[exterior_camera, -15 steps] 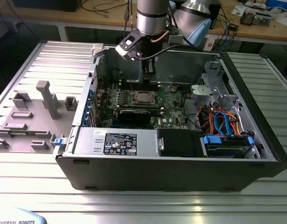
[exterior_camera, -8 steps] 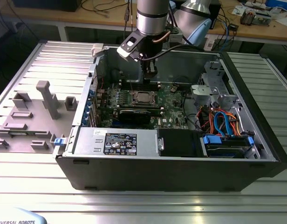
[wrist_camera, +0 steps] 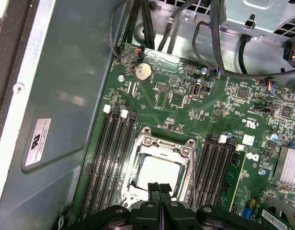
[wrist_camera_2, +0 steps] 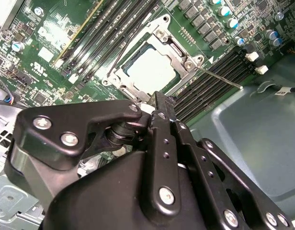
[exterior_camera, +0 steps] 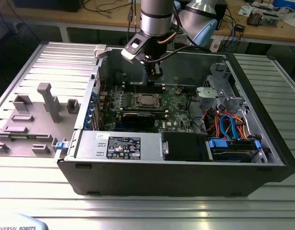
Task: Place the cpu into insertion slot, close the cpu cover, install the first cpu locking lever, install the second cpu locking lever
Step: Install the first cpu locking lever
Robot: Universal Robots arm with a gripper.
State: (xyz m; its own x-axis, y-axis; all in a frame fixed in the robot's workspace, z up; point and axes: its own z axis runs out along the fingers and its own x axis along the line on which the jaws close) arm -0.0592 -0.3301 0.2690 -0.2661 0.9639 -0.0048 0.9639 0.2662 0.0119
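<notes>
Gripper (wrist_camera: pixel 159 188) looks pinched shut and empty, probably to poke rather than grab, hovering by the cover (wrist_camera: pixel 163 143) lying over the cpu (exterior_camera: pixel 146 99), mid-frame in the exterior view.

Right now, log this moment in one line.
shiny silver square cpu: seated; silver metal frame cover: closed; thin wire lever: swung out; black gripper: shut, at cover edge

The silver cpu (wrist_camera: pixel 158 173) lies flat in the insertion slot (wrist_camera: pixel 133 166); the cpu cover (wrist_camera: pixel 167 143) frames it, lowered.

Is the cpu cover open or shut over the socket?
Shut: the cpu cover lies flat, framing the cpu in both wrist views.
</notes>
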